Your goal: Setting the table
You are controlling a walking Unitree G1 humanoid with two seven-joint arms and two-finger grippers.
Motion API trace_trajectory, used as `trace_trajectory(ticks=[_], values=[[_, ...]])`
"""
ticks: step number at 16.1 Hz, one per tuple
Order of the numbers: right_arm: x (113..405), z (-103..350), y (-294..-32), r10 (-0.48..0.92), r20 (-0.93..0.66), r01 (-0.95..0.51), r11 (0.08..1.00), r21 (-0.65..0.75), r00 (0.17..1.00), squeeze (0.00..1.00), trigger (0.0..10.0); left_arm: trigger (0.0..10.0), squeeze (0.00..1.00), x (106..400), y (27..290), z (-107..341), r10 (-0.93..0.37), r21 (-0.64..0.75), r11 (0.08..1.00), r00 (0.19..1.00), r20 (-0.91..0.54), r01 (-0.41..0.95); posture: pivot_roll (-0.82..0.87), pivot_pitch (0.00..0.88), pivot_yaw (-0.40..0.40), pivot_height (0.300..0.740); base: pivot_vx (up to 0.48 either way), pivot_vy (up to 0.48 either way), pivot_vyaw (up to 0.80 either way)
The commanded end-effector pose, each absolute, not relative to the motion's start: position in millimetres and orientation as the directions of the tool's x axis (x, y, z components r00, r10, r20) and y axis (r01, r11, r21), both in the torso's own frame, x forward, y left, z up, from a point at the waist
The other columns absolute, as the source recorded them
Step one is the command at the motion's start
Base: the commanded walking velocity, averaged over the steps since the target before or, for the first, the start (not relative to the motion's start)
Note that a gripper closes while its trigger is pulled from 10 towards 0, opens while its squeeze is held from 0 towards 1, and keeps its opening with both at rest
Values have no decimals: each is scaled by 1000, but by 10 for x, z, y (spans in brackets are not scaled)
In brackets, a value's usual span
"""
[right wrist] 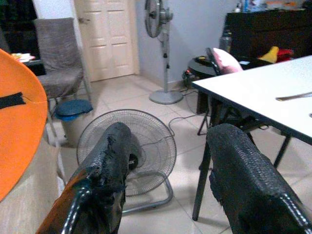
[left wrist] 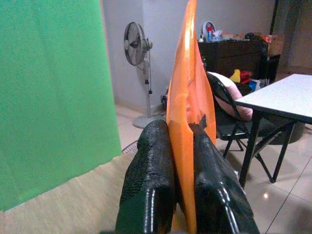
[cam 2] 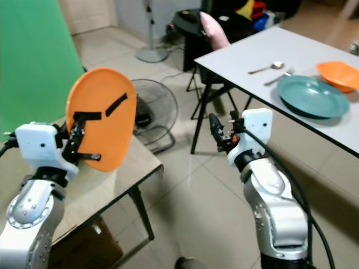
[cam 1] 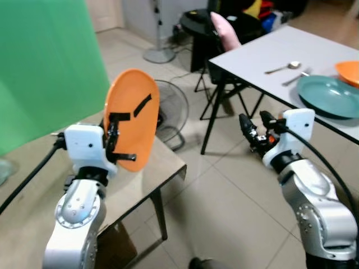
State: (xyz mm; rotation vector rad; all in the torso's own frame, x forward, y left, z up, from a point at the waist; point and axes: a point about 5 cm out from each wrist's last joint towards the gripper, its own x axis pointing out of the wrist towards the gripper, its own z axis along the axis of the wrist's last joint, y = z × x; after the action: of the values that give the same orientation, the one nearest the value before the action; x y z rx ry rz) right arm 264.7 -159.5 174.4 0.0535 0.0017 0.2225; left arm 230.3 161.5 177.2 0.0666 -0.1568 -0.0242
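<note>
My left gripper [cam 1: 115,137] is shut on the rim of an orange plate [cam 1: 132,115], holding it upright on edge above a low wooden side table [cam 1: 165,162]. In the left wrist view both fingers [left wrist: 151,180] press the plate [left wrist: 187,97] between them. My right gripper [cam 1: 255,120] is open and holds nothing; it hangs in front of the white dining table [cam 1: 252,56], higher than its top. On that table lie a teal plate [cam 1: 328,95], an orange bowl [cam 1: 349,72], a spoon [cam 1: 284,68] and another utensil [cam 1: 295,78].
A floor fan [cam 1: 171,109] lies on the tiles between the two tables. A green screen [cam 1: 45,67] stands at the left. A dark folding chair with a pink cushion [cam 1: 224,31] is at the white table's far end, and a pedestal fan's base [cam 1: 160,54] stands behind.
</note>
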Motion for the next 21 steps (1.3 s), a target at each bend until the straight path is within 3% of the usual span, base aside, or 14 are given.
trace_trajectory(ticks=[1,5,9,12,16,21], values=[[2647,1752,-1661,172,20,-173,984,31,985,0,10000,10000,0,2290,1553,1719,-65,58,997,990,128,58,-125,0,10,740,0,0,-800],[2645,1758,-1661,188,28,-189,981,42,982,0,10000,10000,0,2296,1510,1777,-84,19,996,982,171,81,-126,0,10,740,0,0,-800],[2641,1826,-1678,181,64,-185,981,58,981,0,10000,10000,0,2288,1536,2017,-58,-108,990,957,285,92,-129,2,12,740,0,0,-800],[2631,1823,-1685,176,67,-180,982,57,982,0,10000,10000,0,2302,1508,2012,-82,-107,987,955,284,117,-132,4,17,740,0,0,-800],[2589,1718,-1751,140,13,-140,990,14,990,0,10000,10000,0,2333,1446,1740,-96,-5,995,985,143,98,-139,0,28,740,0,0,-800],[2526,1462,-1837,124,-86,-122,992,29,989,0,10000,10000,0,2376,1491,1652,-95,111,990,988,123,82,-132,0,17,740,0,0,-640]])
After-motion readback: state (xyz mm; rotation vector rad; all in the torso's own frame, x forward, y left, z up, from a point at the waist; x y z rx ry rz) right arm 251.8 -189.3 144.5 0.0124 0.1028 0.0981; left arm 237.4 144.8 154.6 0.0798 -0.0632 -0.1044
